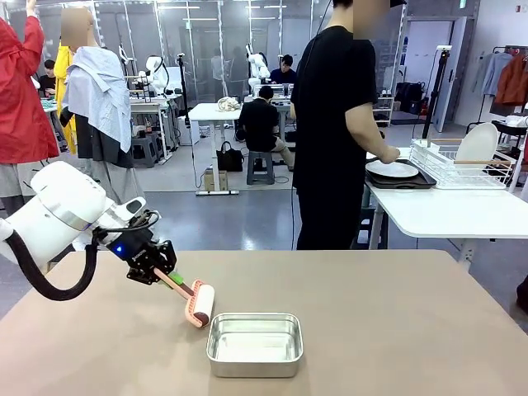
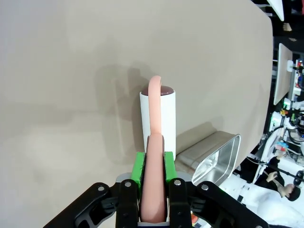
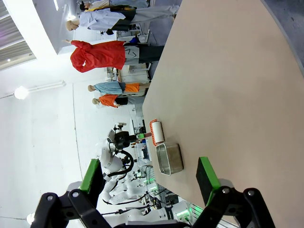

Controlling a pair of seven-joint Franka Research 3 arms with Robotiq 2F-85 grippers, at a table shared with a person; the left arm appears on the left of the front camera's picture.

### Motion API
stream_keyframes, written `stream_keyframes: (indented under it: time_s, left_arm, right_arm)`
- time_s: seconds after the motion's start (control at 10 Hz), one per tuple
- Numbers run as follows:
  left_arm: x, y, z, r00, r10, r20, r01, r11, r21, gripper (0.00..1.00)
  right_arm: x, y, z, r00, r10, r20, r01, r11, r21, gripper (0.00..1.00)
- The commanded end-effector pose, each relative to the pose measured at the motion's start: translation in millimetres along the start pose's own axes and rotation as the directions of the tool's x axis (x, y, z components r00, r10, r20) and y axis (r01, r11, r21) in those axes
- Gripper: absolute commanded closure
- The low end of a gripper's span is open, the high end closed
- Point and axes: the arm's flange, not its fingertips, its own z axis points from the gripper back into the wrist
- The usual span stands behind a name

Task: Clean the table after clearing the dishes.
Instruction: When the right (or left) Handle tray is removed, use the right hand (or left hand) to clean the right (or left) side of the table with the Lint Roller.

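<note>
My left gripper point(image 1: 165, 272) is shut on the pink handle point(image 2: 153, 190) of a cleaning roller. Its white roll point(image 1: 200, 304) rests on the taupe-brown table point(image 1: 388, 313), just left of a steel pan. In the left wrist view the green pads point(image 2: 138, 168) clamp the handle and the roll point(image 2: 158, 118) stands ahead on the table point(image 2: 71, 71). My right gripper point(image 3: 148, 175) is open, with nothing between its green pads point(image 3: 207, 173). Of the dishes, a white plate point(image 1: 392, 169) lies on a dark tray point(image 1: 406, 183) on the white side table, by the person's hand point(image 1: 388, 154).
A shiny steel pan point(image 1: 254, 345) sits near the table's front edge, also seen as the pan point(image 2: 213, 159) and the pan point(image 3: 169, 158). A wire dish rack point(image 1: 458, 165) holding a plate point(image 1: 477, 144) stands on the white table. The person in black point(image 1: 330, 124) stands beyond the far edge.
</note>
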Motion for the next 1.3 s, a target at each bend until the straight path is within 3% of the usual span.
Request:
stream_keyframes:
  time_s: [0.0, 0.3, 0.5, 0.9, 1.2]
  left_arm:
    - [8.7, 41.5, -9.5, 1.0, 0.017, -0.025, -0.016, 0.999, 0.046, 0.8]
    - [15.1, 99.7, 5.3, 0.996, 0.009, -0.084, -0.009, 1.0, -0.001, 0.8]
    - [16.7, 127.3, 20.5, 0.997, 0.039, -0.073, -0.037, 0.999, 0.029, 0.8]
    - [8.8, 168.4, 63.0, 0.993, 0.113, -0.038, -0.106, 0.981, 0.162, 0.8]
    - [-6.8, 189.7, 113.0, 0.983, 0.17, 0.069, -0.184, 0.922, 0.34, 0.8]
  right_arm:
    - [-2.3, 1.5, 2.9, 1.0, 0.009, -0.01, -0.009, 1.0, 0.002, 0.0]
    - [-2.3, 1.5, 2.9, 1.0, 0.009, -0.01, -0.009, 1.0, 0.002, 0.0]
    - [-2.3, 1.5, 2.9, 1.0, 0.009, -0.01, -0.009, 1.0, 0.002, 0.0]
    - [-2.3, 1.5, 2.9, 1.0, 0.009, -0.01, -0.009, 1.0, 0.002, 0.0]
    - [-2.3, 1.5, 2.9, 1.0, 0.009, -0.01, -0.009, 1.0, 0.002, 0.0]
